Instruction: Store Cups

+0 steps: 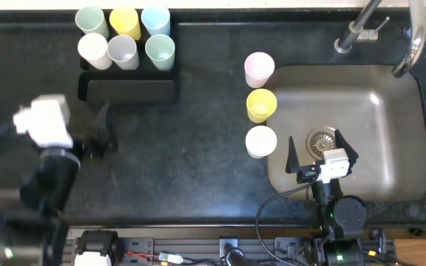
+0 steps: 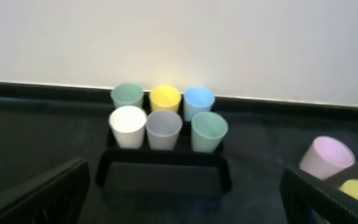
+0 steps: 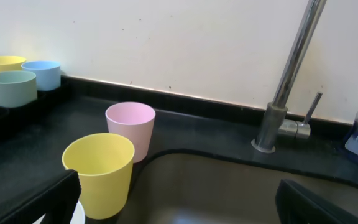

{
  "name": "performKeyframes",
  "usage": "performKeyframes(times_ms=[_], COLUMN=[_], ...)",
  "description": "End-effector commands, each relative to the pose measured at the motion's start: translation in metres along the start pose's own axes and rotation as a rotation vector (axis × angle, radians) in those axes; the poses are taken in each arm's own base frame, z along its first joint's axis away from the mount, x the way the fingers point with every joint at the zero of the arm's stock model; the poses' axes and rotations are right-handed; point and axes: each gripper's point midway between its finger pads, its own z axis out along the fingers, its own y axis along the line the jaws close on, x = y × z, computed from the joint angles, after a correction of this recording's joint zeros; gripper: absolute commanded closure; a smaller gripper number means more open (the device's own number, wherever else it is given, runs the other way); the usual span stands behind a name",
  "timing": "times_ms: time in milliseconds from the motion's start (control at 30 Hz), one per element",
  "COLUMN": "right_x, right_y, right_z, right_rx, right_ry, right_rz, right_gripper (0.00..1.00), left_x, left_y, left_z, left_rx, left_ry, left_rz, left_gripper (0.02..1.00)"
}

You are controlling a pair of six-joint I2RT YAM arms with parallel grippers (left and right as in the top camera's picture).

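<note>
Found six pastel plastic cups (image 1: 122,50) racked; pink cup (image 1: 259,68), yellow cup (image 1: 262,105), white cup (image 1: 261,141) awaiting pickup beside steel sink (image 1: 376,125). Found left hand (image 2: 184,173), right hand (image 1: 318,151) apart, empty.

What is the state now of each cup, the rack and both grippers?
Pink cup: upright, empty, on the counter.
Loose yellow cup: upright, empty.
Loose white cup: upright, empty.
Rack: six upright cups, front row free.
Left gripper: open.
Right gripper: open, over the sink.
</note>
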Motion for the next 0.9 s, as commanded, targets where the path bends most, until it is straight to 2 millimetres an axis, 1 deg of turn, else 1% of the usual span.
performKeyframes(times_ms=[33, 133, 267, 400, 500, 633, 700, 800, 900], right_x=[0.003, 0.003, 0.003, 0.003, 0.003, 0.003, 0.003, 0.003, 0.003], right_y=[0.001, 0.001, 0.001, 0.001, 0.001, 0.001, 0.001, 0.001, 0.001], right_z=[0.0, 0.0, 0.0, 0.0, 0.0, 0.0, 0.0, 0.0, 0.0], right_rx=[-0.002, -0.002, -0.002, -0.002, -0.002, -0.002, -0.002, -0.002, -0.002], right_ry=[-0.003, -0.003, -0.003, -0.003, -0.003, -0.003, -0.003, -0.003, -0.003], right_rz=[0.0, 0.0, 0.0, 0.0, 0.0, 0.0, 0.0, 0.0, 0.0], right_gripper=[0.003, 0.003, 0.003, 0.005, 0.003, 0.003, 0.003, 0.003, 0.005], left_x=[-0.031, -0.034, -0.032, -0.026, -0.021, -0.007, 0.002, 0.02, 0.042], left_y=[-0.016, -0.026, -0.048, -0.087, -0.125, -0.174, -0.195, -0.219, -0.236], left_z=[0.022, 0.044, 0.073, 0.102, 0.124, 0.149, 0.16, 0.174, 0.186], left_rx=[0.035, 0.033, 0.008, -0.006, 0.023, 0.062, 0.074, 0.076, 0.057], left_ry=[0.073, 0.178, 0.311, 0.417, 0.472, 0.531, 0.563, 0.619, 0.678], left_rz=[-0.107, -0.175, -0.196, -0.151, -0.108, -0.077, -0.071, -0.055, -0.049], left_gripper=[0.018, 0.018, 0.018, 0.018, 0.018, 0.018, 0.018, 0.018, 0.018])
